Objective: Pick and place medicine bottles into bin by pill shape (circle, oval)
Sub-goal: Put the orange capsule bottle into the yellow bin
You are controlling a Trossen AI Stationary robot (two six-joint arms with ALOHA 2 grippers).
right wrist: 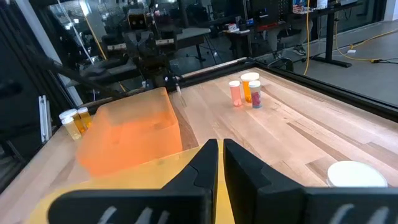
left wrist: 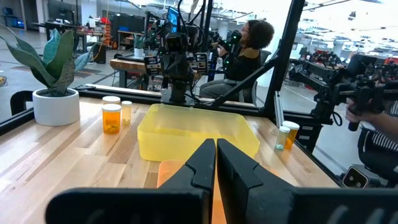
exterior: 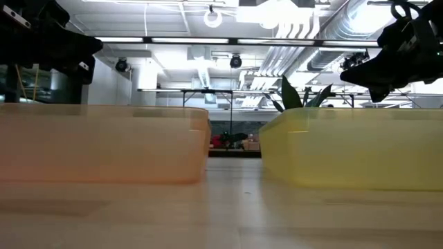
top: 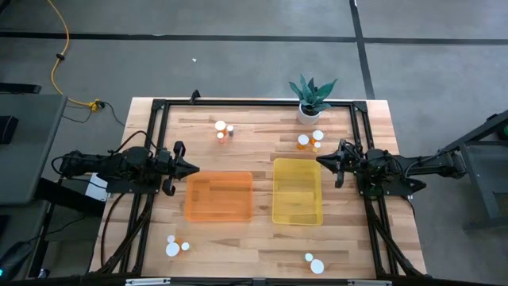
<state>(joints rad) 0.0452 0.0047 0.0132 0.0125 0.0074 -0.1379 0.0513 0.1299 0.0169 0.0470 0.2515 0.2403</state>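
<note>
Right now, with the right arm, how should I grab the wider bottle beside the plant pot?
Grip the wider bottle across its amber body, just under the white cap. It stands upright, so descend from above with the right end effector, opened first, closing clear of the smaller bottle alongside.

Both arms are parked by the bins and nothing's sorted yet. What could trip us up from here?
1. The bottles by the plant pot stand close together; the shut right gripper could knock one reaching in.
2. The back cluster is just as tight for the shut left gripper.
3. Pill shape is unreadable overhead, so the orange bin and yellow bin could get mixed.
</note>
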